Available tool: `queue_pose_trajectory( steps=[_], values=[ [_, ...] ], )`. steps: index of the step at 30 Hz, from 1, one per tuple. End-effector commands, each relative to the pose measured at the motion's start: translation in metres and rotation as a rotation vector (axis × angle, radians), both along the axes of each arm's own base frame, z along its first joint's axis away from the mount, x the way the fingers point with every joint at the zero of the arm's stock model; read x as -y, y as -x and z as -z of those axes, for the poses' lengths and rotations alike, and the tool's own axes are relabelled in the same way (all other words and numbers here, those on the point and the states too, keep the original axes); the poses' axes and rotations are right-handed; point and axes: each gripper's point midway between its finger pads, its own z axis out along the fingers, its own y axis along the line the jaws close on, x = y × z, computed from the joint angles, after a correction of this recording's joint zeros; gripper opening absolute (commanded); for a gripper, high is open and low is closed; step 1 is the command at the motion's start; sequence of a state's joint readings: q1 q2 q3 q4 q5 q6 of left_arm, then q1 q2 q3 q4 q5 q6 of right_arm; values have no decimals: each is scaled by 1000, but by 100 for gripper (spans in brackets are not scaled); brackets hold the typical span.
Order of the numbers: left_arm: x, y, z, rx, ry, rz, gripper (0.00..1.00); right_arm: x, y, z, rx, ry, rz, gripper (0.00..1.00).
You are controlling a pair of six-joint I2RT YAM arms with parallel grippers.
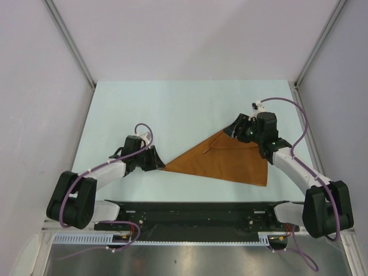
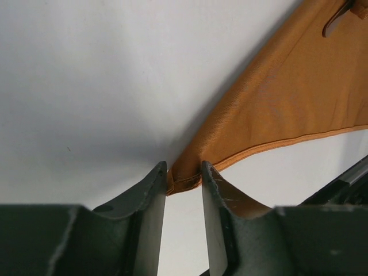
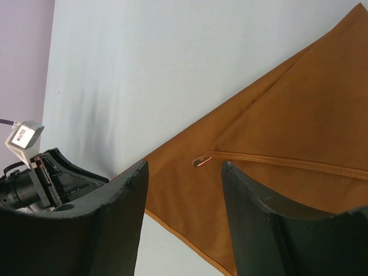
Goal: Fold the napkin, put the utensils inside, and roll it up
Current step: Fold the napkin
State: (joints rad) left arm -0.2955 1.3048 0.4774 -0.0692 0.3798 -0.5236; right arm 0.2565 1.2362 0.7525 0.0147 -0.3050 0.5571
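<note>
- The napkin (image 1: 227,162) lies flat on the table (image 1: 172,103), folded into a triangle. It sits right of the middle and nearer the near edge than the far one.
- One of its corners points left toward the table's middle, one points toward the far edge, and one lies near the right edge.
- A hemmed edge (image 3: 287,163) crosses its upper face.
- The left gripper (image 2: 183,175) is low at the left corner. Its jaws are narrow and the cloth tip sits between the fingertips (image 2: 158,175). I cannot tell whether the tip is pinched.
- The right gripper (image 3: 184,167) is over the far corner, jaws wide, holding nothing.
</note>
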Motion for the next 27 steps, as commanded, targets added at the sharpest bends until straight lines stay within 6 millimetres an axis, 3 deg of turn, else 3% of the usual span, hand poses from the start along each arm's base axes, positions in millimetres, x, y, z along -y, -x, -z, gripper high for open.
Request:
queue_pose_trajectory(
  steps=[1,10,17,23,27],
  values=[
    [10,-3,-6,28,44,33,32,-1,0,2,0,-4,-10,59],
    [15,6,-3,-2,32,71,29,-1,0,8,-15,-4,-14,59],
    [23,10,-1,-8,34,105,0,2,0,12,-25,-6,-12,58],
    [40,-1,-25,27,83,136,0,11,-2,5,-10,-5,10,58],
    [73,-14,-56,69,174,188,0,28,-5,-1,4,-1,49,59]
  ],
)
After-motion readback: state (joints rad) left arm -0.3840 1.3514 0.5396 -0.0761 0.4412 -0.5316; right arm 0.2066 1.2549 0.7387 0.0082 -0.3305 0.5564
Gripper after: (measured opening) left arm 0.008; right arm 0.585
